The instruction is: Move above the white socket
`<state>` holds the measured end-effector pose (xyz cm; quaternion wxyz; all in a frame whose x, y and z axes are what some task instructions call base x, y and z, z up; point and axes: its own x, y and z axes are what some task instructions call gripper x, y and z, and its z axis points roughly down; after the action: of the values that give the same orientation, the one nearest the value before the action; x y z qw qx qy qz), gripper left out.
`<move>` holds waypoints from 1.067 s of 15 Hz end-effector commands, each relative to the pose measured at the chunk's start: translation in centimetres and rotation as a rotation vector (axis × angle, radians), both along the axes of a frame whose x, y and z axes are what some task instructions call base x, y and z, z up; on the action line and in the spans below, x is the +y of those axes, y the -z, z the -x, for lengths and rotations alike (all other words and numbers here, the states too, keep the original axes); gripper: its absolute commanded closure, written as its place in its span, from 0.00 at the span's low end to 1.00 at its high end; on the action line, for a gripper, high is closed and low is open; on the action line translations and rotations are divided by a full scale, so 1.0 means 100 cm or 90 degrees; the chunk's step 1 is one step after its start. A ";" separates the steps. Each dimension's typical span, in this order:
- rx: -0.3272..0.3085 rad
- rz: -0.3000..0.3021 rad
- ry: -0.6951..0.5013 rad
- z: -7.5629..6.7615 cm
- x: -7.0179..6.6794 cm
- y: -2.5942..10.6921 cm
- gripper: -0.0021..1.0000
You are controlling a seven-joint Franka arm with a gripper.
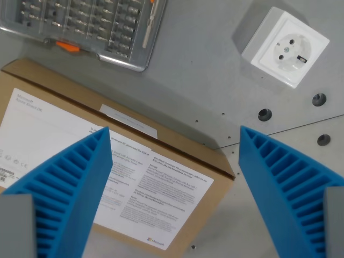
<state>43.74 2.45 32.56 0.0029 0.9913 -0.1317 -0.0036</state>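
The white socket [285, 47] is a small square box with a round recessed face, standing on the grey table at the wrist view's upper right. My gripper [174, 140] hangs open, its two blue ribbed fingers [70, 188] rising from the bottom corners with nothing between them. The socket lies up and to the right of the gap between the fingers, well apart from both.
A brown cardboard box [107, 177] with a white printed label fills the lower left, partly under the left finger. A clear plastic parts case [86, 27] with an orange latch sits at the top left. Bolt holes [265, 114] dot the grey table near the socket.
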 end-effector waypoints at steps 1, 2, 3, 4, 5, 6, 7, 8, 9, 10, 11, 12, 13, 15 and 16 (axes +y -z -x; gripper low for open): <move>-0.003 0.000 0.000 0.000 0.000 -0.002 0.00; -0.003 0.000 0.000 0.000 0.000 -0.002 0.00; -0.003 0.000 -0.001 0.000 0.000 -0.002 0.00; -0.004 0.000 -0.003 0.000 0.000 -0.002 0.00; -0.004 0.000 -0.005 0.000 0.000 -0.002 0.00; -0.004 0.000 -0.007 0.000 0.000 -0.002 0.00; -0.004 -0.001 -0.011 0.000 -0.001 -0.002 0.00; -0.005 -0.001 -0.015 0.000 -0.001 -0.001 0.00; -0.005 -0.001 -0.021 0.000 -0.001 -0.001 0.00; -0.006 -0.002 -0.028 0.000 -0.002 0.000 0.00; -0.007 -0.002 -0.035 0.000 -0.003 0.001 0.00; -0.009 -0.003 -0.045 0.001 -0.004 0.002 0.00; -0.011 -0.004 -0.055 0.001 -0.005 0.003 0.00; -0.017 -0.005 -0.076 0.001 -0.008 0.006 0.00; -0.021 -0.006 -0.089 0.001 -0.010 0.008 0.00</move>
<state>43.78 2.12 32.13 0.0039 0.9937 -0.1121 -0.0078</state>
